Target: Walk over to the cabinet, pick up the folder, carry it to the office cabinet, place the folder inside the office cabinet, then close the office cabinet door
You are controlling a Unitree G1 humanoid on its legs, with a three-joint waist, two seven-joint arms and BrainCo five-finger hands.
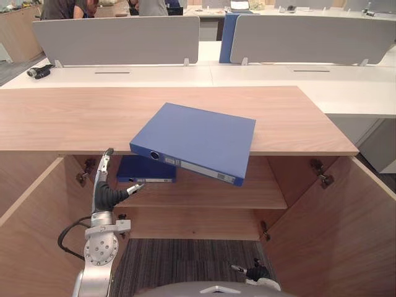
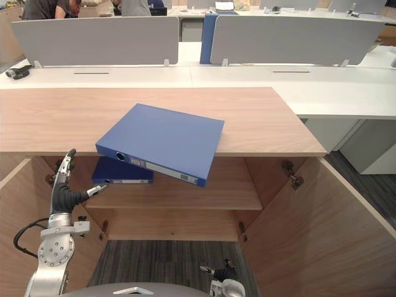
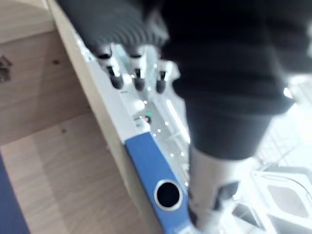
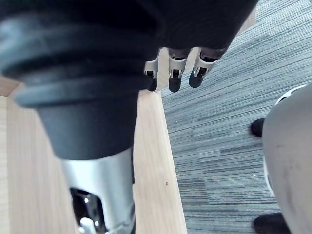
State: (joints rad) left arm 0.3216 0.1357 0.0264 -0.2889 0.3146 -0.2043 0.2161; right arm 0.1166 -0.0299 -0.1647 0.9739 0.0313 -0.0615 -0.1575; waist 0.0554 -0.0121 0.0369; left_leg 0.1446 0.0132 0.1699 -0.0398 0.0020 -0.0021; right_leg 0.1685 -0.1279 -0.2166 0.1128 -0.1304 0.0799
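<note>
As folder [image 1: 198, 139] overhangs, left robot hand [image 1: 105, 192] upright

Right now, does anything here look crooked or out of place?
Yes: the blue folder lies askew on the cabinet top, its spine end jutting out past the front edge.

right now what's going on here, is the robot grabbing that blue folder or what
Not yet. The robot stands at an open wooden cabinet. The blue folder lies on the cabinet's top, one corner hanging over the front edge, and neither hand holds it. The left hand is raised, open, just below and left of that corner. The right hand hangs low, open and empty. A second folder lies on the shelf inside.
</note>
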